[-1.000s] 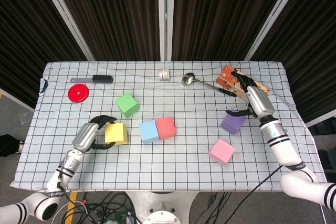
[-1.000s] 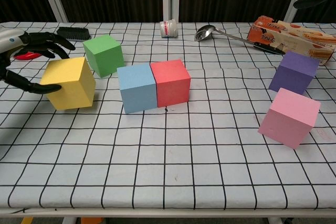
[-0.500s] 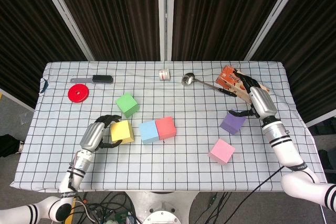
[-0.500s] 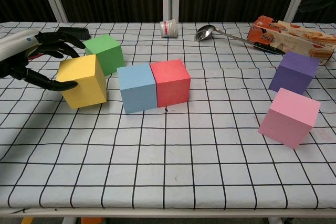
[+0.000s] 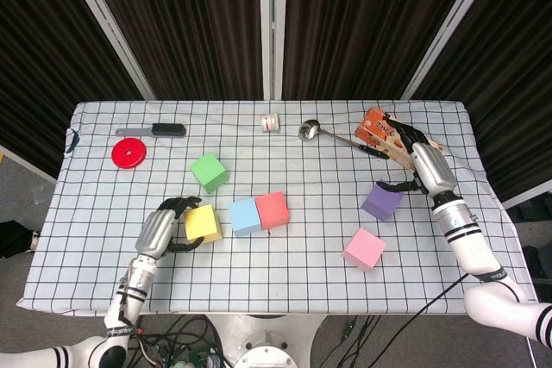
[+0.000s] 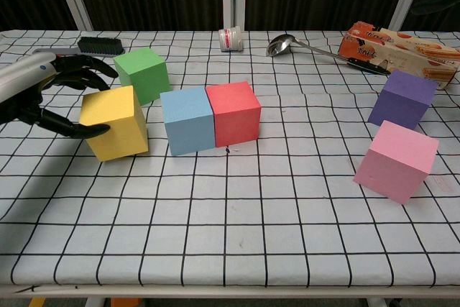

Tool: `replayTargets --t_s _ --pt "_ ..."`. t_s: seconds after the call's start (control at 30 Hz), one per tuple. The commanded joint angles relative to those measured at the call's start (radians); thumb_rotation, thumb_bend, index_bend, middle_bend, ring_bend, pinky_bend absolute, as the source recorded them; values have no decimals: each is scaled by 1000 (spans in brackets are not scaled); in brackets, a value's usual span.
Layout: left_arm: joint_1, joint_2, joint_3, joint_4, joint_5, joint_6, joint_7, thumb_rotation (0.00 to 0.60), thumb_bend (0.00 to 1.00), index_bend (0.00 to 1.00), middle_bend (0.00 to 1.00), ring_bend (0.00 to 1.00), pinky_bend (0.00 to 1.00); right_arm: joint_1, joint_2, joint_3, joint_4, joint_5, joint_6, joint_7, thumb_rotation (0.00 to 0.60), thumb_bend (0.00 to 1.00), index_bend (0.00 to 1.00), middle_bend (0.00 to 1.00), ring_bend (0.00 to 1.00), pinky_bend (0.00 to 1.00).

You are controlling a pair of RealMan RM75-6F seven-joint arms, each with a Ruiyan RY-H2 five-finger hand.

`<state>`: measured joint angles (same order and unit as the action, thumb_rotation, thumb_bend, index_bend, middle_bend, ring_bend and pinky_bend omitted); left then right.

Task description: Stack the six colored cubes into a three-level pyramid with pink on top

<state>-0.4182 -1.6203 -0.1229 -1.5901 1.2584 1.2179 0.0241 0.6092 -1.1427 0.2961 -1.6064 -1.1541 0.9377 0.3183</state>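
Gripping the yellow cube between thumb and fingers, the left hand holds it on the table just left of the blue cube, a narrow gap between them; blue touches the red cube, and the green cube sits just behind yellow. At the right, the right hand hovers with its thumb well above the purple cube and the other fingers spread toward a snack box. Near the front edge, the pink cube stands alone, tilted off the grid lines.
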Motion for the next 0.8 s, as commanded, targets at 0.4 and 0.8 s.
replayTargets --t_s 0.4,0.8 --pt "0 -46 -36 -25 -73 3 80 600 246 231 567 197 132 -14 -4 -7 9 -7 3 14 600 58 0 63 0 0" --pt "-14 -65 -49 -54 -111 -12 136 600 246 231 567 197 127 -19 -8 -8 22 -8 -4 28 600 58 0 63 0 0"
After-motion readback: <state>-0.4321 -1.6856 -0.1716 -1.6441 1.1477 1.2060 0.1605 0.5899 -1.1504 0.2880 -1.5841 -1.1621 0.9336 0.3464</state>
